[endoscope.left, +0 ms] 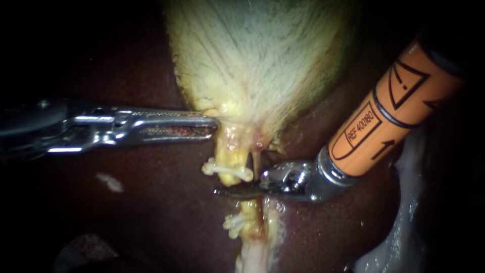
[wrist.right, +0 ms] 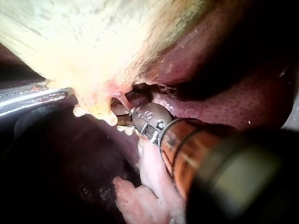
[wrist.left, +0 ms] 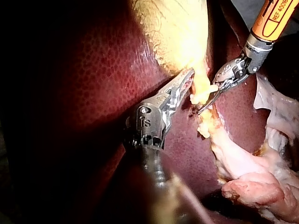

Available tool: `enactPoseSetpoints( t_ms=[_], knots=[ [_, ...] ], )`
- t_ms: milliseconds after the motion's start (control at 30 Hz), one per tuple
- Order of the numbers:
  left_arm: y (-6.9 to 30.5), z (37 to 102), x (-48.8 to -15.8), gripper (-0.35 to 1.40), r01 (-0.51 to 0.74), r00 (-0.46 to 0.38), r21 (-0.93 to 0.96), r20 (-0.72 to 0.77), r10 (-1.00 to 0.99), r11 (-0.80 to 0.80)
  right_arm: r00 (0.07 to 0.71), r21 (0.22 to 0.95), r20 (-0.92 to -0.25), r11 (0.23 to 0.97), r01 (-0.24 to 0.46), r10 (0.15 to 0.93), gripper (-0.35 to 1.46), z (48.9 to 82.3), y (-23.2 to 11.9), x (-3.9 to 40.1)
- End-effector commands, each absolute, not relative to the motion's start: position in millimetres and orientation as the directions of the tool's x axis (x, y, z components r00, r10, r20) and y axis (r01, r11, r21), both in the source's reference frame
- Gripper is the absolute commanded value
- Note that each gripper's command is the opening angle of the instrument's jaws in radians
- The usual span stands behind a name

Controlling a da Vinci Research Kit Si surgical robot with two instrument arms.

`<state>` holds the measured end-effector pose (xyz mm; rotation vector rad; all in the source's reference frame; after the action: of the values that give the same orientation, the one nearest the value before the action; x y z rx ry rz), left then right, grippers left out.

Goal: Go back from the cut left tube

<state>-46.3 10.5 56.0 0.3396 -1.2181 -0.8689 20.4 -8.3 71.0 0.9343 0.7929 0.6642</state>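
Endoscope view shows the cut left tube (endoscope.left: pixel 230 149), a stubby yellow stalk below the neck of the pale yellow, white-streaked gallbladder (endoscope.left: pixel 257 65). It is parted into two stumps with a dark gap between them. A white plastic clip (endoscope.left: pixel 227 170) crosses the stump nearer the gallbladder, and a second white clip (endoscope.left: pixel 234 222) sits on the far stump.

The right instrument (endoscope.left: pixel 225 192) has its thin dark blades lying in that gap, between the two clips. The blades are pressed together into one sliver and hold nothing, and their tip reaches just past the tube. Its silver wrist sits close beside the tube, and its orange shaft slopes away to the upper right. A thinner pale tube (endoscope.left: pixel 256 164) runs between the cut tube and that wrist.

The left instrument (endoscope.left: pixel 214 124) comes in level from the left. Its long slotted silver jaws pinch the edge of the gallbladder's neck, just above the clipped stump. Dark red liver (endoscope.left: pixel 151 212) lies beneath both instruments.
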Motion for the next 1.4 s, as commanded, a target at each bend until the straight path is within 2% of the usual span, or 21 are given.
enactPoseSetpoints(
  t_ms=[33, 367, 433, 600, 733, 1000, 1200, 1300, 1400],
  knots=[
    [10.5, 55.8, -46.2, -0.35, 0.397, 0.084, 0.654, 0.673, -0.735, 0.644, 0.547, 0.883, -0.297, 0.443, -0.154, 0.783, -0.35, 70.9, -8.3, 20.5],
    [10.5, 55.9, -46.2, -0.35, 0.397, 0.084, 0.654, 0.673, -0.735, 0.644, 0.551, 0.887, -0.291, 0.436, -0.15, 0.782, -0.35, 70.8, -8.5, 20.4],
    [10.5, 55.9, -46.2, -0.35, 0.397, 0.084, 0.654, 0.673, -0.735, 0.644, 0.551, 0.887, -0.291, 0.436, -0.15, 0.782, 0.02, 70.9, -8.5, 20.4],
    [10.5, 55.8, -46.2, -0.35, 0.397, 0.084, 0.654, 0.673, -0.735, 0.644, 0.537, 0.89, -0.299, 0.433, -0.139, 0.788, 0.32, 71.1, -8.8, 20.6],
    [10.4, 55.8, -46.2, -0.35, 0.397, 0.084, 0.654, 0.673, -0.735, 0.644, 0.538, 0.89, -0.301, 0.435, -0.139, 0.788, 0.47, 71.3, -9.0, 20.7],
    [10.4, 55.8, -46.2, -0.35, 0.397, 0.084, 0.654, 0.673, -0.735, 0.644, 0.538, 0.89, -0.302, 0.435, -0.138, 0.787, 0.57, 71.1, -9.2, 20.7],
    [10.4, 55.9, -46.1, -0.35, 0.397, 0.084, 0.654, 0.673, -0.735, 0.644, 0.541, 0.892, -0.299, 0.432, -0.135, 0.786, 0.89, 70.3, -9.9, 20.7],
    [10.4, 55.9, -46.1, -0.35, 0.397, 0.084, 0.654, 0.673, -0.735, 0.644, 0.548, 0.884, -0.324, 0.453, -0.116, 0.771, 1.03, 69.7, -10.7, 20.4],
    [10.3, 55.9, -46.1, -0.35, 0.397, 0.084, 0.654, 0.673, -0.735, 0.645, 0.558, 0.857, -0.392, 0.511, -0.069, 0.731, 1.1, 69.2, -11.7, 20.0]
  ],
)
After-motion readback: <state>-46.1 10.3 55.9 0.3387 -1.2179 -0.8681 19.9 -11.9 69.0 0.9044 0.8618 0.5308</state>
